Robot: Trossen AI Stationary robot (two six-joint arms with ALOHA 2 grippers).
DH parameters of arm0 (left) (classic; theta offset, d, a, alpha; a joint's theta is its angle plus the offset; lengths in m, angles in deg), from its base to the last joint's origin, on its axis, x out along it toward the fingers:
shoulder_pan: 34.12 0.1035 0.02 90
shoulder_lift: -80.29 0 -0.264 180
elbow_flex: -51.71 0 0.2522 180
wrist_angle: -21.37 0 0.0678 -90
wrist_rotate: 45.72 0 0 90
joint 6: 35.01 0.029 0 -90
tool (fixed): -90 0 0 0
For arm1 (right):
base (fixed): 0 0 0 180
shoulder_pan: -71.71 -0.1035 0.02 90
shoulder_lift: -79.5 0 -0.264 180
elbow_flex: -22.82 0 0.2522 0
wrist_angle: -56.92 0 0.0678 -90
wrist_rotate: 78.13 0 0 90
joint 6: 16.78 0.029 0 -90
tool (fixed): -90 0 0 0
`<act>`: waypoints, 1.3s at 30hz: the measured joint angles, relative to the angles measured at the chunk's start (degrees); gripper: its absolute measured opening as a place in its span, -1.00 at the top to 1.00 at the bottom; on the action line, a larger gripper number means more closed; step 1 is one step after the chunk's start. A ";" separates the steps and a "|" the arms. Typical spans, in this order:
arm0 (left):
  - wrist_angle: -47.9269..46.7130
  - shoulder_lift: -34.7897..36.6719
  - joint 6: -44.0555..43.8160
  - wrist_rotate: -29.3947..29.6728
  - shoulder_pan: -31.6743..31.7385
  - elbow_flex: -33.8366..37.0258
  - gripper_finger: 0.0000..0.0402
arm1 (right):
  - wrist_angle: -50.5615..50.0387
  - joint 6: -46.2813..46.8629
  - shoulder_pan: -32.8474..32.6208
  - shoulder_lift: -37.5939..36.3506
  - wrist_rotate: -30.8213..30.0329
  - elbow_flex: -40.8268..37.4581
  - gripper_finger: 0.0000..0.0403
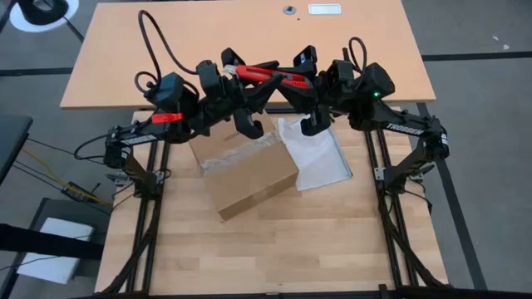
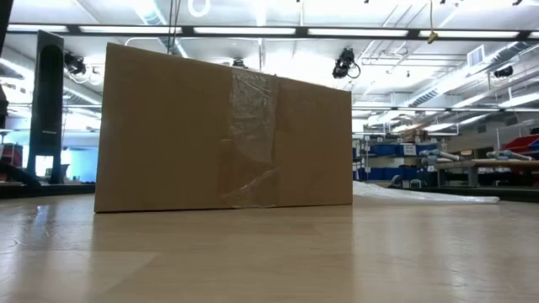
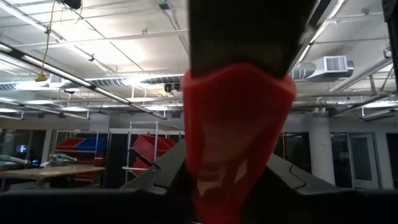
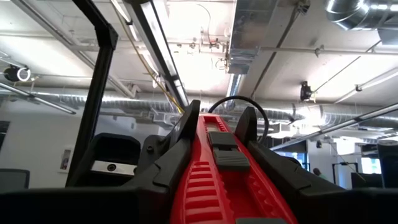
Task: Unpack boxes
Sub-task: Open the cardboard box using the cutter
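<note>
The brown cardboard box (image 1: pixel 245 170) stands on its bottom at the middle of the table, with clear tape (image 2: pixel 253 135) down its near side. High above its far end, both arms are raised and meet over a red box cutter (image 1: pixel 266 76). My left gripper (image 1: pixel 241 73) is opening around one end of it. My right gripper (image 1: pixel 293 80) is shut on the other end. A clear plastic bag (image 1: pixel 320 154) lies flat to the right of the box. My left gripper has the cutter's red end (image 3: pixel 236 143) between its two fingers (image 3: pixel 155 183). It comes from the table's left, slanting upward. The cutter is lifted clear, high above the table. My right gripper has the cutter's body (image 4: pixel 214 180) between its two fingers (image 4: pixel 165 162), which lie along it. The side with the dark slider (image 4: pixel 227 152) faces the wrist camera. The gripper comes from the table's right, slanting upward.
A second wooden table (image 1: pixel 249 41) adjoins the far edge and carries a small white object (image 1: pixel 324 9). The bag's edge (image 2: pixel 421 195) lies low beside the box. Bare tabletop (image 1: pixel 274 249) stretches in front of the box to the near edge.
</note>
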 joint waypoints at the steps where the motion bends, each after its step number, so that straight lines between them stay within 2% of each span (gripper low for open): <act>1: 0.00 0.00 -0.13 0.06 0.00 0.00 0.19 | 0.00 0.00 -0.02 0.00 0.16 0.00 0.31; 4: -0.62 0.48 -0.14 0.42 0.01 0.03 0.06 | -0.17 -0.04 -0.02 -0.05 0.06 0.00 0.31; 8: -3.94 2.07 -0.09 1.40 0.02 0.07 -0.01 | -1.06 -0.24 -0.07 -0.44 -0.85 0.00 0.31; 16: -20.67 9.47 -0.15 6.80 -0.44 0.11 -0.03 | -5.94 -3.39 1.47 -4.13 -3.34 0.22 0.31; 19: -28.51 12.12 -1.87 9.62 -1.33 0.04 -0.04 | -10.74 -4.34 2.63 -5.28 -3.59 0.14 0.31; 25: -52.73 16.45 -12.65 11.63 -1.92 0.04 -0.04 | -32.42 -5.20 5.61 -10.92 -3.97 0.11 0.31; 29: -68.92 16.13 -19.44 11.61 -1.95 0.07 -0.04 | -49.41 -6.05 7.60 -13.46 -4.57 0.07 0.31; 31: -74.14 15.12 -21.81 12.04 -1.97 1.13 -0.04 | -57.57 -6.05 8.35 -14.71 -6.33 0.02 0.31; 34: -77.37 14.86 -23.67 12.48 -1.97 6.09 -0.04 | -67.43 -6.06 9.03 -16.46 -9.13 0.09 0.31; 39: -71.05 14.72 -24.19 8.33 -1.95 18.32 -0.04 | -78.05 -7.25 9.20 -16.87 -12.63 0.02 0.31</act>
